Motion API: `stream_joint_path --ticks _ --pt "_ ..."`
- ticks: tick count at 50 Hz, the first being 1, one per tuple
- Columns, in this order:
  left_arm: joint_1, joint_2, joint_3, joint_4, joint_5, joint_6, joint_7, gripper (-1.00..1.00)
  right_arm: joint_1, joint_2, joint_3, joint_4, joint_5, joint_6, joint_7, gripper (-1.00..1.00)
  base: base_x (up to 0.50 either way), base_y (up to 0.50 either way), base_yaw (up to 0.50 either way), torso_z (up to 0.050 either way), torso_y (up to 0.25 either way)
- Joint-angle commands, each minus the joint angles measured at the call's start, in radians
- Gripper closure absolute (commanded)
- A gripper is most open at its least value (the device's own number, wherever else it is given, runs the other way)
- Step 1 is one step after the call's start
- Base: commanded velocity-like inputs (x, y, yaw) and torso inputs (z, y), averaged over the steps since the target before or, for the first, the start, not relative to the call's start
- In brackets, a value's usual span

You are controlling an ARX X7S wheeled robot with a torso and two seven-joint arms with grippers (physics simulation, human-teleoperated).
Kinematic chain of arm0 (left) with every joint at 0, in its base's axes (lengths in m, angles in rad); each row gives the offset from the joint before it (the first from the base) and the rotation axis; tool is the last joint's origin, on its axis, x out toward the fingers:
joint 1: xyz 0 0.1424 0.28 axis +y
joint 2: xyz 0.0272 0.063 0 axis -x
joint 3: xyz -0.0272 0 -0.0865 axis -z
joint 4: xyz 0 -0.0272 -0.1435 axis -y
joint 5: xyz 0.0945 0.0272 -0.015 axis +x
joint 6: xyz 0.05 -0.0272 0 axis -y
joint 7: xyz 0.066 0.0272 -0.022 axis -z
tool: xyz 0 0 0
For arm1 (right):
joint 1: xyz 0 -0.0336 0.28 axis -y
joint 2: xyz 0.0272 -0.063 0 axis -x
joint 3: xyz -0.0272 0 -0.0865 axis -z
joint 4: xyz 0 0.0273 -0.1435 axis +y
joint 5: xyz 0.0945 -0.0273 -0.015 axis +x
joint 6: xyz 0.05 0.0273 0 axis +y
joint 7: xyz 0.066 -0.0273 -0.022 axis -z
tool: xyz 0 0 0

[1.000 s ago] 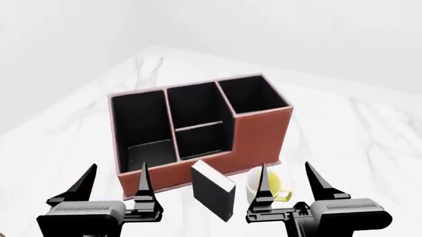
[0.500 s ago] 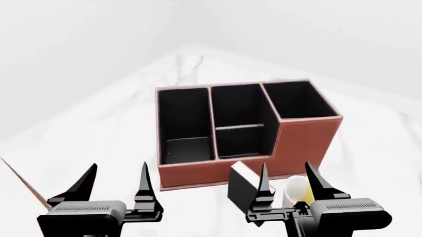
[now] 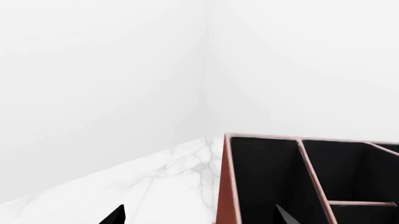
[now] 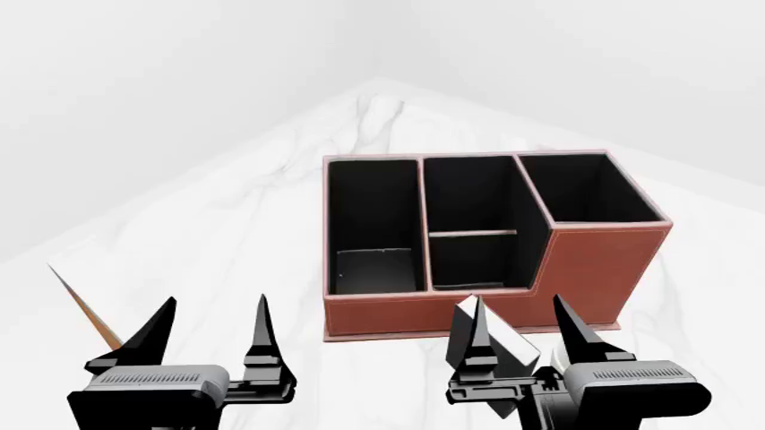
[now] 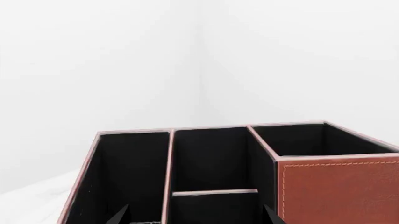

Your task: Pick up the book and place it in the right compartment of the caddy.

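While both grippers, left (image 4: 210, 327) and right (image 4: 520, 327), hover with jaws wide, the black, white-edged book (image 4: 502, 354) stands before the caddy (image 4: 597, 269).

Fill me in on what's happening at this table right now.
A two-armed robot faces a red-brown caddy on a white marble table. Both the left gripper and the right gripper are open and hold nothing. The book stands on the table in front of the caddy, seen between the right gripper's fingers but not grasped. The right compartment has nothing in it, so the pick-up has not yet been done.
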Motion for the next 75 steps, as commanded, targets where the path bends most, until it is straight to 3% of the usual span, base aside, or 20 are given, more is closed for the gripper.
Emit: stream_joint_path --ticks 1,23,75 --pt "-0.001 -0.006 0.005 -0.001 -0.004 0.003 -0.006 -1.0 0.002 0.005 -0.004 0.0 0.008 0.001 0.009 -1.0 0.0 0.0 0.0 0.0 0.0" --pt "-0.002 -0.015 0.009 0.0 -0.011 0.006 -0.018 -1.0 0.009 0.016 -0.018 0.004 0.029 0.002 0.01 -1.0 0.24 -0.31 0.0 0.0 0.0" --pt "-0.003 -0.032 0.021 -0.002 -0.023 0.014 -0.037 -1.0 0.014 0.034 -0.035 0.006 0.044 -0.008 0.025 -1.0 0.07 0.04 0.0 0.0 0.0"
